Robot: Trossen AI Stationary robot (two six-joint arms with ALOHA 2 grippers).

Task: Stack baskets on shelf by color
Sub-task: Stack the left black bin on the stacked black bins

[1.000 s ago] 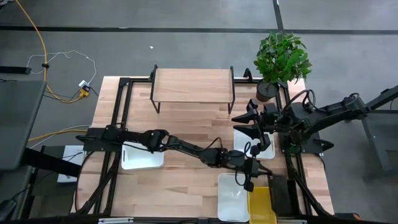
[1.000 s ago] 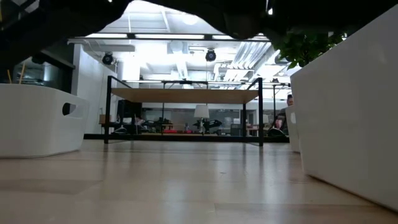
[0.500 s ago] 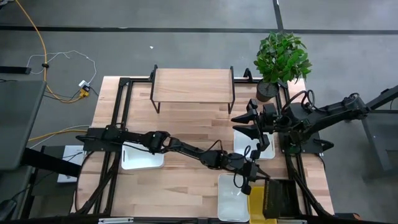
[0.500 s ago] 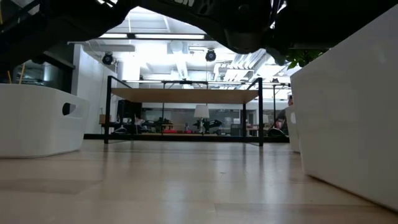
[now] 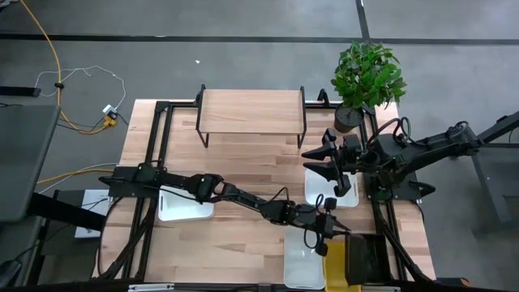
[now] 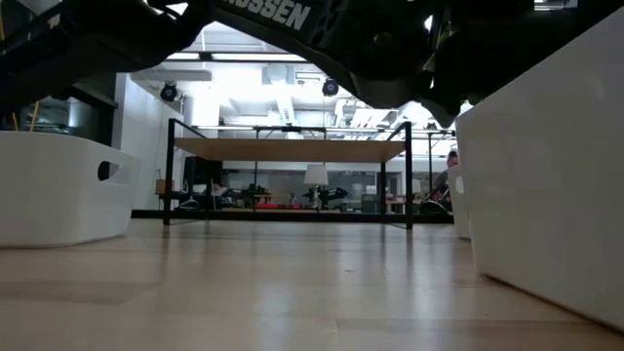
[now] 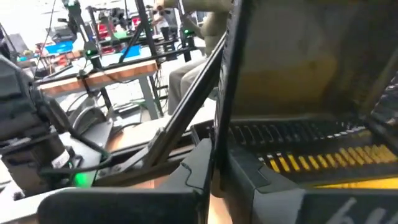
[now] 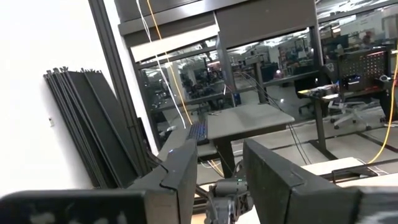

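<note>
The left gripper [image 5: 324,234] reaches across to the near right corner of the table, and its fingers appear closed onto the wall of a black perforated plastic basket [image 5: 339,261] beside the yellow one, which sits just below it beside a plain white rounded plastic basket [image 5: 303,258]. The left wrist view shows black mesh [image 7: 323,163] right at the fingers. This looks like the pickup of a black basket. Next it probably needs a clean lift, then a carry to the low wooden-topped riser shelf on black legs [image 5: 251,109], far beyond the gripper. The right gripper [image 5: 331,164] waits open over another white basket [image 5: 347,199].
</note>
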